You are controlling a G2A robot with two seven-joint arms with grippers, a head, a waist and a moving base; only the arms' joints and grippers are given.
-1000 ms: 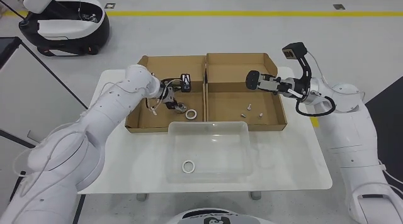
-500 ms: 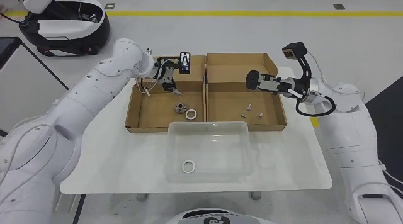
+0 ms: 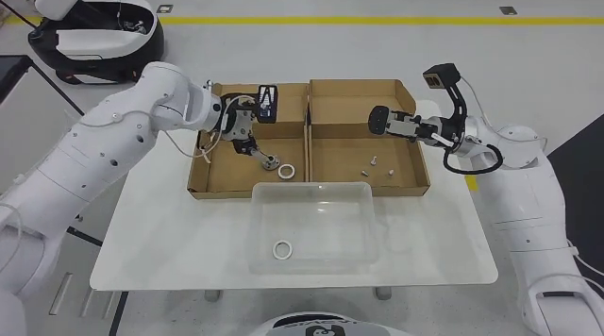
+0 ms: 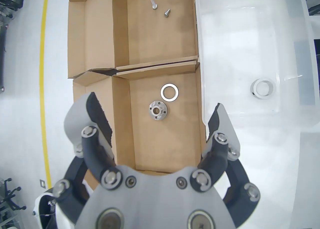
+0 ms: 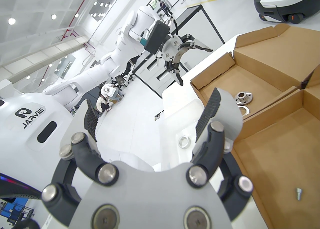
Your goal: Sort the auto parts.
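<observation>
Chiefly, we judged the risk to lie with the collar (image 3: 281, 250), the one part lying in the clear bin (image 3: 340, 232), at its near-left corner. It was a smooth metal ring lying flat on a slick floor. Wide-spread jaws closing on it off-centre could push it aside or let it slip during the lift. The far wall of the bin stood just beside the near wall of the left box (image 3: 222, 177). A low transfer could strike either rim and shift the box, disturbing the flanged hub (image 3: 271, 160) and the washer (image 3: 290, 172) that lay just beside each other in it. Both arms appeared able to reach the bin, so a simultaneous approach could bring them into contact. A collar released into the right box (image 3: 340, 157), among the bolts (image 3: 375, 159), would be a sorting fault.

The left arm (image 3: 160, 114) reached in from the left, with its wrist above the far-left part of the left box. The left jaws were spread wide and held nothing. They pointed down and to the right, toward the hub and washer, touching neither. The right arm (image 3: 472, 142) was folded in from the right edge of the table (image 3: 170, 251), with its wrist to the right of the right box. The right jaws, likewise spread and empty, faced left, apart from the bolts.
</observation>
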